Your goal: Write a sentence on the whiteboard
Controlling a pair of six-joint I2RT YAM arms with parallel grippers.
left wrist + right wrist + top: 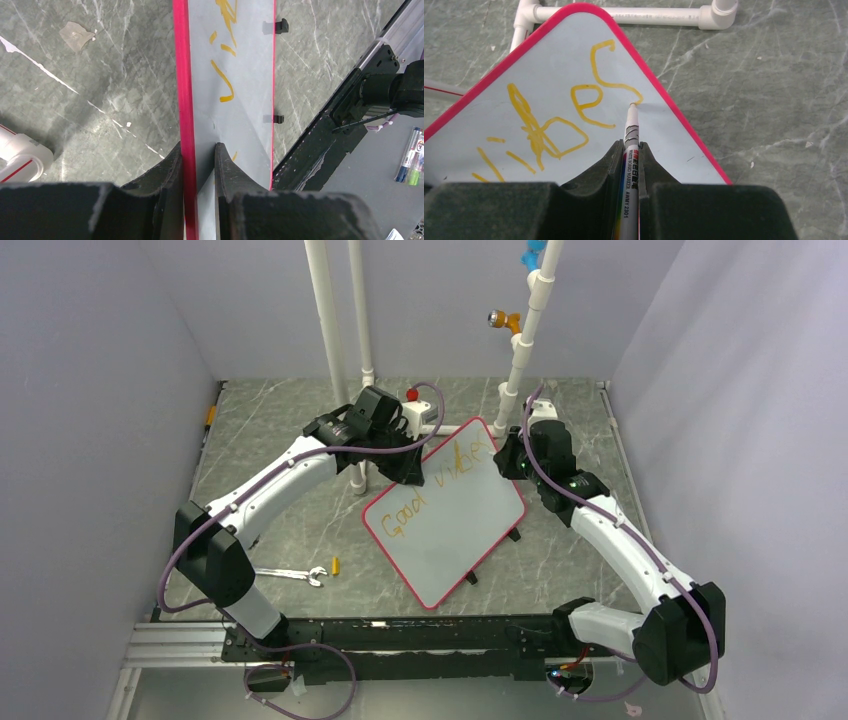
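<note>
The whiteboard lies turned diagonally on the stone-patterned table, red rim all round. Its sentence reads "Good vibes" in orange-yellow. My left gripper is shut on the board's far left rim; in the left wrist view its jaws pinch the red edge of the whiteboard. My right gripper is shut on a white whiteboard marker, whose tip touches the end of the last "s" of the sentence near the corner of the whiteboard. From above, the right gripper stands at the board's far right corner.
A silver wrench and a small yellow piece lie left of the board. White pipes rise behind it, and one pipe lies by the board's corner. Spare markers rest beyond the black rail.
</note>
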